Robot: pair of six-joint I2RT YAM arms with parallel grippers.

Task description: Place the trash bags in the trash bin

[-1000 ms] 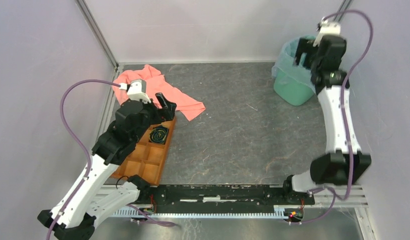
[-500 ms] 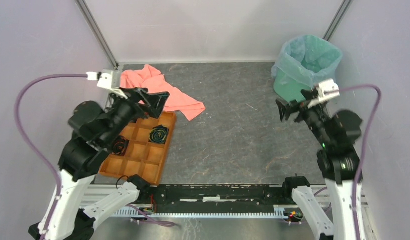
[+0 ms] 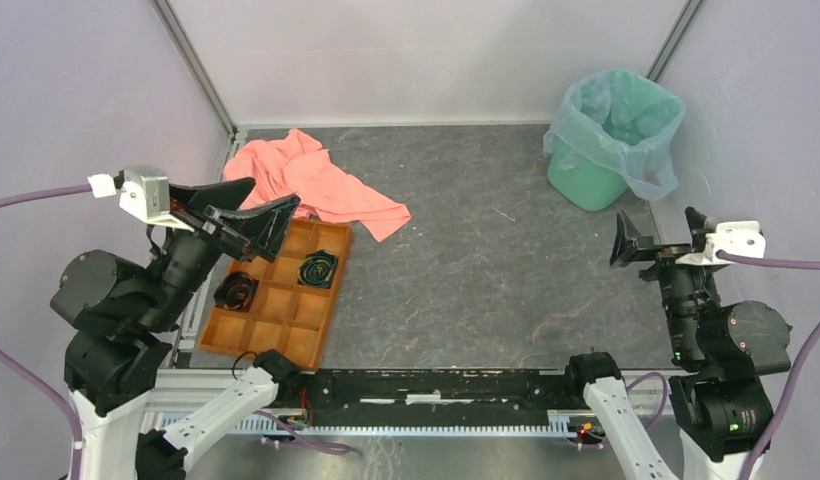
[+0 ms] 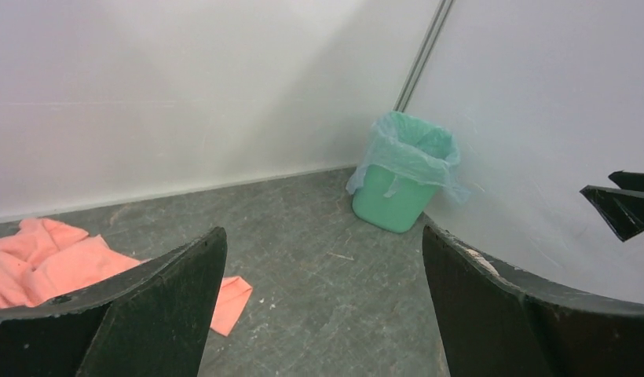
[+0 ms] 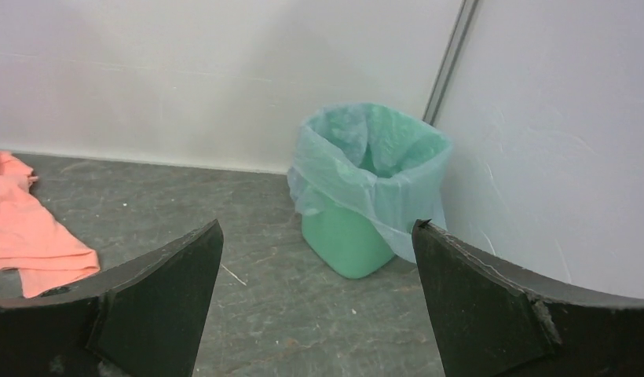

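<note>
My left gripper (image 3: 274, 192) and right gripper (image 3: 656, 214) both hang above the near side of the table (image 3: 486, 250) with jaws spread wide and nothing between them, well apart from the task's things. Ahead, in the far right corner, stands the mint-green trash bin (image 3: 584, 185). The pale blue trash bag (image 3: 614, 105) sits inside it, its mouth folded over the rim and draped down the outside. I judge the job essentially done, with nothing left to place. A salmon-pink cloth (image 3: 321, 185) and an orange tray (image 3: 286, 310) lie on the left.
</note>
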